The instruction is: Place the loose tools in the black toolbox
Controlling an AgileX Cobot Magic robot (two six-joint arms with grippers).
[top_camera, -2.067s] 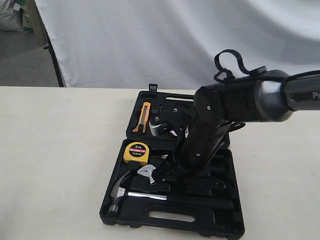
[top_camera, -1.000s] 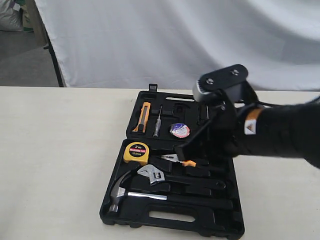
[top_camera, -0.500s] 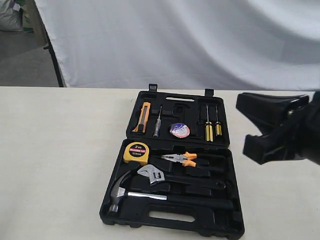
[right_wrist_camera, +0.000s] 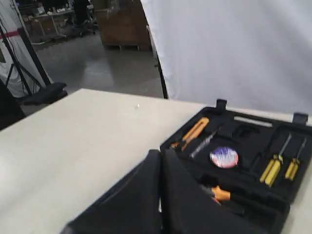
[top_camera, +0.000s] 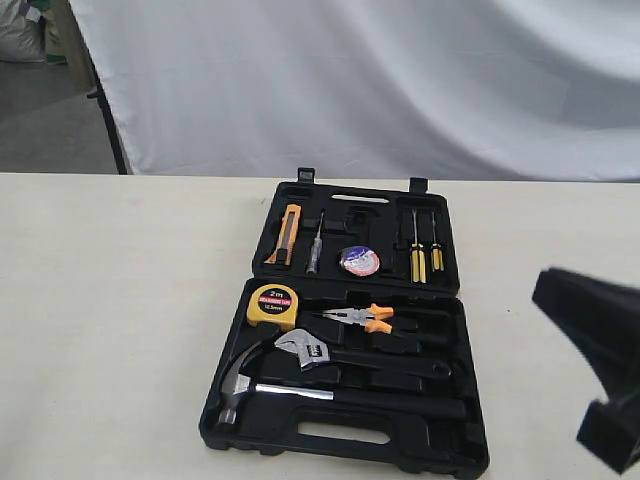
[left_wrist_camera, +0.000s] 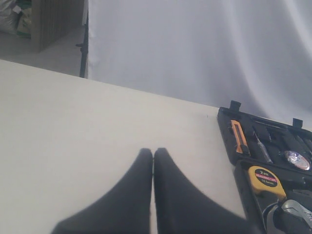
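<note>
While showing the claw hammer and adjustable wrench bedded in the near half of the black toolbox, tape roll in the far half: judging the stowing done. Holding both right gripper and left gripper clenched on nothing, clear of the case over the table; checking each tool's seating before closing, keeping arms high.

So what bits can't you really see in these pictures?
- Exterior view: the right arm is cut off by the picture's edge.
- Left wrist view: the black toolbox runs off the edge, so most tools are missing.
- Right wrist view: the right gripper covers the toolbox's near half.
- Exterior view: print on the tape measure is too tiny to read.
</note>
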